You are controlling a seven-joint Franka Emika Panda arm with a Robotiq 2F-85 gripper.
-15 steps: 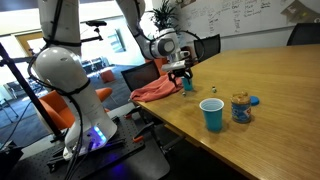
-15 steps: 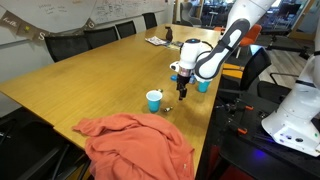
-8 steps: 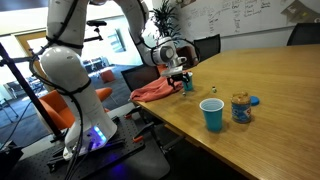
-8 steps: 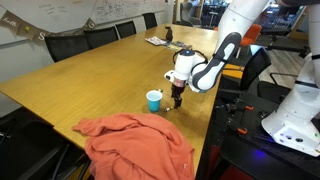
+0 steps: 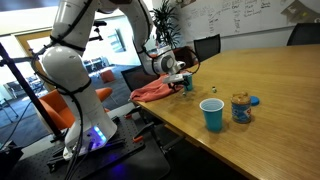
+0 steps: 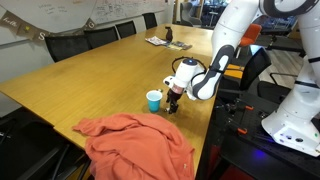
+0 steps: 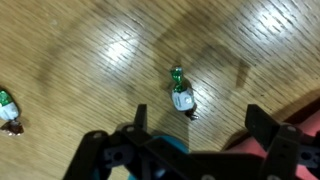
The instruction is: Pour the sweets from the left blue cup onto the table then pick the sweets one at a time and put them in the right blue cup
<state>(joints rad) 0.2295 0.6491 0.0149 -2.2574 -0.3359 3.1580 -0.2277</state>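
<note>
In the wrist view a small whitish sweet (image 7: 182, 98) with a green twisted end lies on the wooden table (image 7: 90, 50), just ahead of my gripper (image 7: 200, 125). The jaws are open and empty, one on each side below the sweet. A second sweet (image 7: 8, 108) lies at the far left edge. The paler teal cup (image 6: 154, 100) stands upright next to my gripper (image 6: 174, 102), and a sliver of it shows in the wrist view (image 7: 172, 147). The royal-blue cup (image 5: 212, 114) stands upright nearer the table's front edge, apart from my gripper (image 5: 183, 84).
A crumpled red cloth (image 6: 135, 145) lies on the table corner close to the gripper; it also shows in an exterior view (image 5: 158, 91). A clear open jar (image 5: 241, 107) stands beside the royal-blue cup. The table edge (image 5: 165, 125) and chairs are nearby.
My gripper has come down toward the tabletop and shifted slightly toward the red cloth, beside the teal cup. The cups and jar have not moved.
</note>
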